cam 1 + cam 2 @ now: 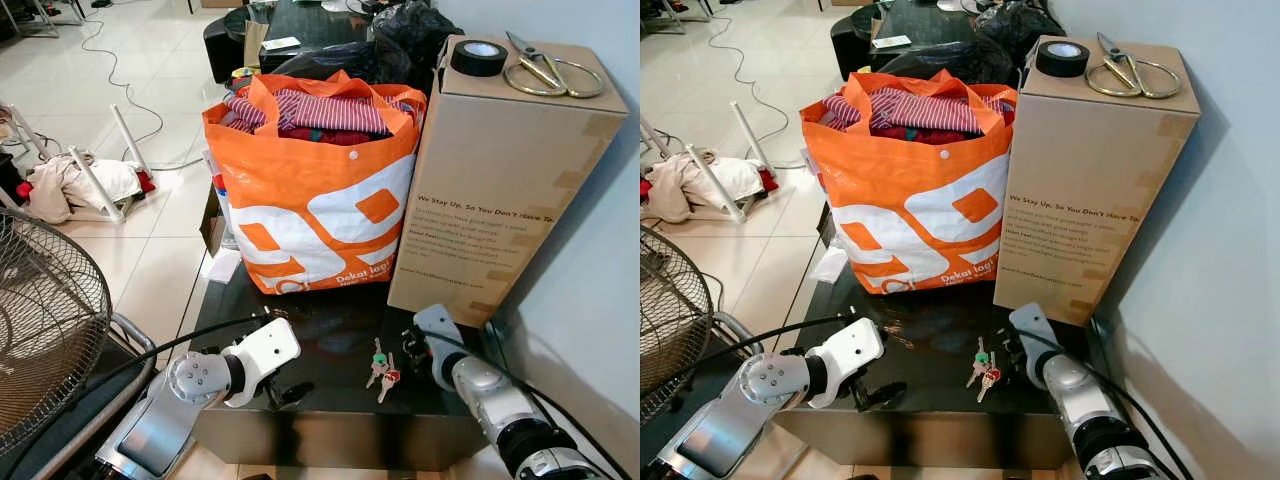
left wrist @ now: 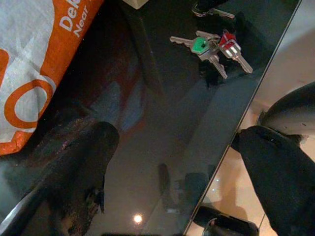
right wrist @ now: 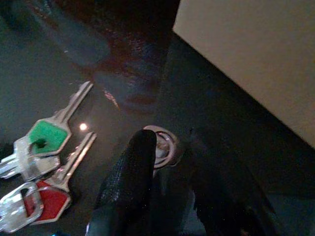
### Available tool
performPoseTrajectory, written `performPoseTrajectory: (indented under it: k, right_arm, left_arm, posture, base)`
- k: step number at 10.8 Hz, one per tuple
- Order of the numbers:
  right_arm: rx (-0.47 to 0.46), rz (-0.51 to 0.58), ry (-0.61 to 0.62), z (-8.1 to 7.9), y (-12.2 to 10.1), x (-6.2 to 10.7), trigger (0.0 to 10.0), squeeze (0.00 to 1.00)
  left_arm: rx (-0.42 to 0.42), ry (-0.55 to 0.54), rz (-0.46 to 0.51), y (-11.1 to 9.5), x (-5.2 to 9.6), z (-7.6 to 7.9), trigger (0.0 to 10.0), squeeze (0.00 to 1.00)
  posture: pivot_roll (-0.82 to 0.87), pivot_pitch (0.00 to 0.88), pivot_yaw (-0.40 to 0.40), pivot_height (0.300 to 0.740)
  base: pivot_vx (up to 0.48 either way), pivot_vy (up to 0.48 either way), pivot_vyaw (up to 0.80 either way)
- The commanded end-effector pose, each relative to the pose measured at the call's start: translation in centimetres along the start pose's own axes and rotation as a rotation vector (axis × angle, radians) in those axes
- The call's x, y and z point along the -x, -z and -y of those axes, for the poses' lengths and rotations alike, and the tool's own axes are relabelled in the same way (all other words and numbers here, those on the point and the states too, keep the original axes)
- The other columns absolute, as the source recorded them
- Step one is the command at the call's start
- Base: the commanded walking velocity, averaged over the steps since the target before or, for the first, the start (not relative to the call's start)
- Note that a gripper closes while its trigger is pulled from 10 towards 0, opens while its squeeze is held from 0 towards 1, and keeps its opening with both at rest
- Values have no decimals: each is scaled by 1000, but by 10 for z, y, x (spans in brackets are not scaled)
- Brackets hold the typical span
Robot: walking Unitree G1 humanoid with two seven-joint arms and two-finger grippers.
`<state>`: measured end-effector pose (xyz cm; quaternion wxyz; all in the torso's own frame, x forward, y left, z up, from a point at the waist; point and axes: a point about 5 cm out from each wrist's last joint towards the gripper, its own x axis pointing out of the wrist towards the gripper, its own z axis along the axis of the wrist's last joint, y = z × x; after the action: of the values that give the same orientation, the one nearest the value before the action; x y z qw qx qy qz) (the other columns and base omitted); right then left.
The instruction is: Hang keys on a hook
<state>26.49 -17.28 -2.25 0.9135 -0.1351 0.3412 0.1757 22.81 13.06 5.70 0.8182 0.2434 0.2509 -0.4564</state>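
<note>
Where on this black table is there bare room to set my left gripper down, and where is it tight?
Free: the black table between the left gripper and the keys, in front of the orange bag. Crowded: the right gripper sits by the keys, close to the cardboard box; bag and box take up the back.

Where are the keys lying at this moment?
The keys lie flat on the black glossy table, near its front edge, in front of the cardboard box and just left of the right gripper.
</note>
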Motion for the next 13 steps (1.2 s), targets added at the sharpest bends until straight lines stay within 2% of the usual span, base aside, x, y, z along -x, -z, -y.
performPoseTrajectory:
  k: [1,3,4,5,6,12,13]
  right_arm:
    - [3,-1,-20,-4,-3,-3,10000,0]
    - [-6,-24,-17,-5,-4,-4,10000,0]
    - [-8,-43,9,-3,-2,-5,4941,0]
    - [-15,-52,28,-1,-1,-5,1922,0]
    - [-22,-59,43,0,0,-5,0,0]
    - [-40,-40,53,5,-3,-5,0,0]
    - [-33,-33,45,4,-4,-5,2471,0]
  left_arm:
    - [-13,-1,-5,-2,2,-3,10000,0]
    - [-11,1,-9,-1,3,-3,10000,0]
    - [-9,2,-14,0,4,-2,10000,0]
    - [-8,3,-15,0,4,-2,10000,0]
    - [-7,3,-17,0,5,-1,10000,0]
    - [-15,4,-15,-3,3,-5,10000,0]
    - [-16,5,-15,-3,3,-6,10000,0]
  posture:
    - [-102,0,45,740]
    - [-101,0,44,740]
    - [-98,0,42,740]
    - [-97,0,42,740]
    - [-96,0,44,740]
    - [-102,0,56,740]
    - [-102,0,56,740]
  base:
    - [0,0,0]
    - [0,0,0]
    - [0,0,0]
    - [0,0,0]
    - [0,0,0]
    - [0,0,0]
    - [0,0,0]
